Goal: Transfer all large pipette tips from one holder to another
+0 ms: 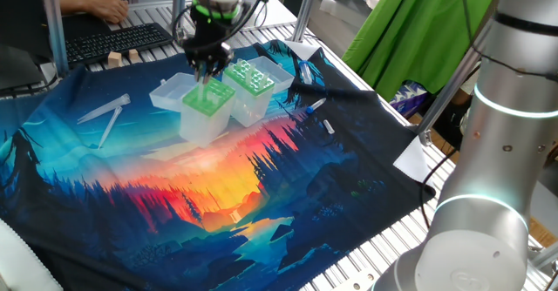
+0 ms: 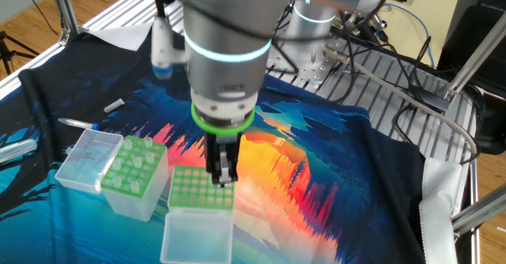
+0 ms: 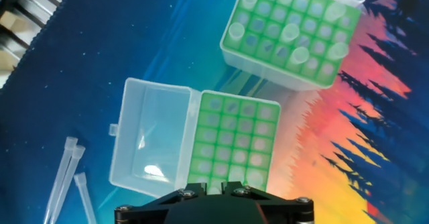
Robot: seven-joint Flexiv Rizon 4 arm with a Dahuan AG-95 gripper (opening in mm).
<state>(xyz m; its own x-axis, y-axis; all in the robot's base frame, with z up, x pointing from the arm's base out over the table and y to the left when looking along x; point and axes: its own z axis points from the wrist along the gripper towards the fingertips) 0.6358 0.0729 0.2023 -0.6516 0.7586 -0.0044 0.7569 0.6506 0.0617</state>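
The gripper [image 2: 223, 179] hangs above the dotted-grid holder [image 2: 186, 190]; its jaws grasp a tip. Best stay vertical, centred over one hole.

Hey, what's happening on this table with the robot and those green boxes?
A robot arm is working over two green-topped boxes on a printed cloth. Its tool points down just above the open-lidded box, whose holes look empty. The other box holds several clear tips. Some loose tips lie nearby. The tool holds a tip.
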